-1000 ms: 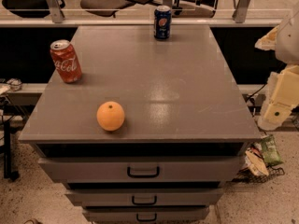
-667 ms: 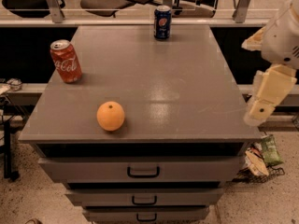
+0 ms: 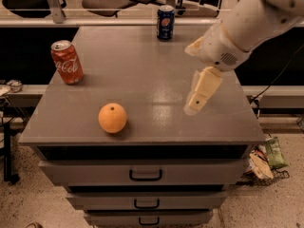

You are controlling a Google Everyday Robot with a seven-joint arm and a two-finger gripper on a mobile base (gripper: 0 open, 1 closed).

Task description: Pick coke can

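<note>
The coke can [image 3: 67, 62] is red with white script and a silver top. It stands upright near the left edge of the grey cabinet top [image 3: 142, 80]. My gripper [image 3: 195, 104] hangs over the right part of the top at the end of the white arm [image 3: 247, 27], pointing down and to the left. It is far to the right of the coke can, with nothing seen in it.
An orange [image 3: 112, 118] lies near the front edge, right of and in front of the coke can. A dark blue Pepsi can [image 3: 165, 22] stands at the back edge. Drawers with handles [image 3: 145, 175] are below. Chairs stand behind a rail; litter lies on the floor at the right.
The arm and gripper have swung in from the right edge of the view to over the right part of the cabinet top. The cans and orange have not moved.
</note>
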